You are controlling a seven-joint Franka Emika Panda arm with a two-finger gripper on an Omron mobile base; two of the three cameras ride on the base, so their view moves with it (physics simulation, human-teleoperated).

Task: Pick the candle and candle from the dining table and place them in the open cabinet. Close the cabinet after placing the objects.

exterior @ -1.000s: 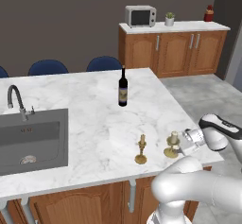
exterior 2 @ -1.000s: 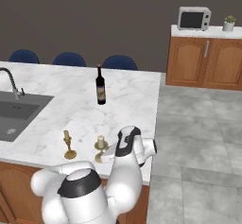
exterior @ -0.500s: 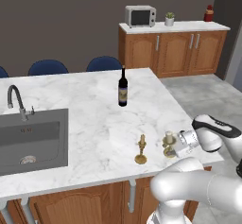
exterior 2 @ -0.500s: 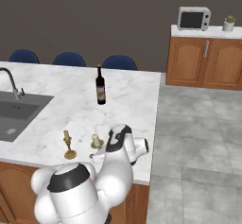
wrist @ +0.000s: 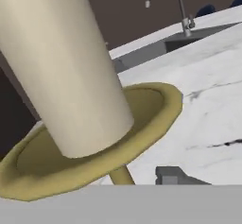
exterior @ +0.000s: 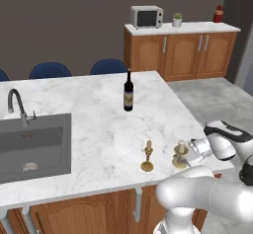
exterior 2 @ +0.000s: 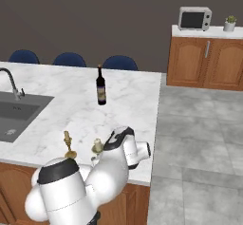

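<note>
The short thick cream candle [exterior: 181, 153] on its brass stick stands near the front right corner of the marble dining table [exterior: 99, 144]. My gripper [exterior: 190, 149] is pressed up to its right side at candle height. In the hand view this candle [wrist: 71, 76] and its brass dish loom very close, with one dark fingertip [wrist: 182, 176] showing below them; whether the jaws press on it is hidden. The thin tapered candle [exterior: 147, 156] stands free a little to the left. From the right base, both candles [exterior 2: 97, 146] [exterior 2: 68, 145] peek out beside my arm. The open cabinet is out of view.
A dark wine bottle [exterior: 128, 92] stands mid-table behind the candles. The grey sink [exterior: 29, 139] and curved faucet [exterior: 17, 104] take the table's left side. Blue chairs [exterior: 107, 66] line the far edge. Low wooden cabinets with a microwave [exterior: 147, 17] stand at the back right, across grey floor.
My gripper has barely moved beside the thick candle; whether its jaws have narrowed around it is hidden. The thin candle and the bottle stand where they were; the thick candle has shifted a little.
</note>
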